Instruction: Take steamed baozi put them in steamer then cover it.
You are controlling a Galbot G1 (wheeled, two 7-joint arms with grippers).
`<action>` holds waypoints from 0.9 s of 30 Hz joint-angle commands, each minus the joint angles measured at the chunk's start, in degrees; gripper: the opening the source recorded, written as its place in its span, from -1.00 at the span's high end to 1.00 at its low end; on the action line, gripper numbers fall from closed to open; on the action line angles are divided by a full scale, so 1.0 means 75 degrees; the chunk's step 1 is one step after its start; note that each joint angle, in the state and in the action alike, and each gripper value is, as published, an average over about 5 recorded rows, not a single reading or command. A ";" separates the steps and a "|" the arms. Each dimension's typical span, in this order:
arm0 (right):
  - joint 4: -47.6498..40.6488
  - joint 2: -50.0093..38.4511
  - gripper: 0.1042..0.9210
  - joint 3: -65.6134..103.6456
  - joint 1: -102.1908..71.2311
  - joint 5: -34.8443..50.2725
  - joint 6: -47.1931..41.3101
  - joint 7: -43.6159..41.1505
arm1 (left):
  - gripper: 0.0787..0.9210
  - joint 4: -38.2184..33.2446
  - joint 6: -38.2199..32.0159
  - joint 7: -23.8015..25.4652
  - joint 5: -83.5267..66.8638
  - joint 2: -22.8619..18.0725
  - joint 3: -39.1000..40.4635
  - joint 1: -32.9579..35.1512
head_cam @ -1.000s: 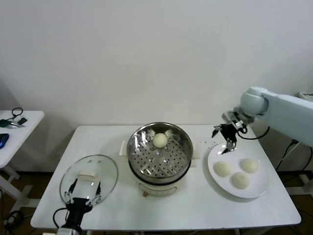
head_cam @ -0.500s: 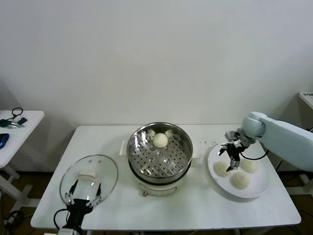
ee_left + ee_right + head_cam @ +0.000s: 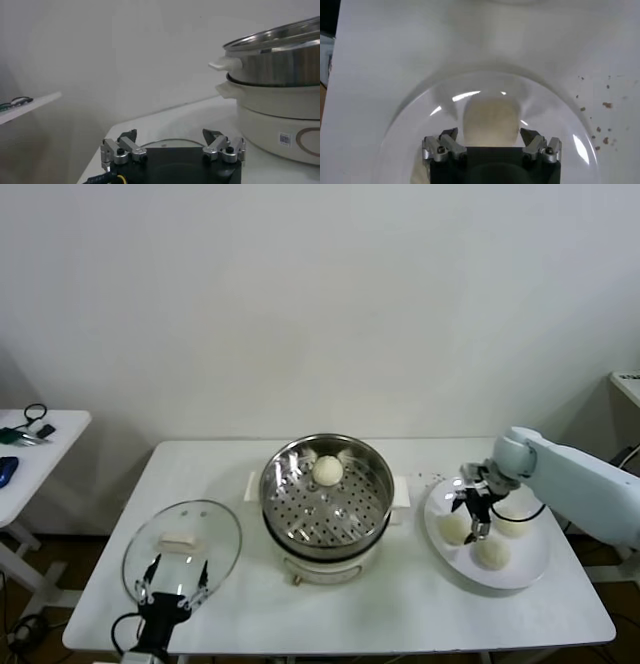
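Note:
The steamer stands mid-table with one baozi on its perforated tray. Three more baozi lie on a white plate to the right. My right gripper is down over the leftmost of them. In the right wrist view that baozi sits between the open fingers, a small gap on each side. The cover, a glass lid with a white handle, lies flat at the table's front left. My left gripper hovers open at the cover's near edge, holding nothing.
A small side table with dark items stands at far left. Dark crumbs speckle the table beside the plate. In the left wrist view the steamer rises to the right of the left gripper.
My right gripper has come down and forward from above the plate's back edge onto the leftmost baozi. The left arm, cover and steamer have not moved.

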 commanded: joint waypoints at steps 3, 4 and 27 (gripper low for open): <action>-0.0251 0.0150 -0.61 0.0163 -0.0184 -0.0149 0.0071 -0.0037 | -0.77 -0.0007 -0.0010 -0.0003 0.0004 -0.0009 -0.0012 0.0027; -0.0246 0.0147 -0.57 0.0164 -0.0182 -0.0143 0.0077 -0.0043 | -0.77 -0.0007 -0.0010 -0.0003 0.0004 -0.0011 -0.0013 0.0026; 0.0994 0.0060 -0.39 -0.3243 0.5237 0.3427 0.0060 -0.0314 | -0.77 -0.0111 -0.0011 0.0002 0.0073 -0.0133 0.0117 0.0038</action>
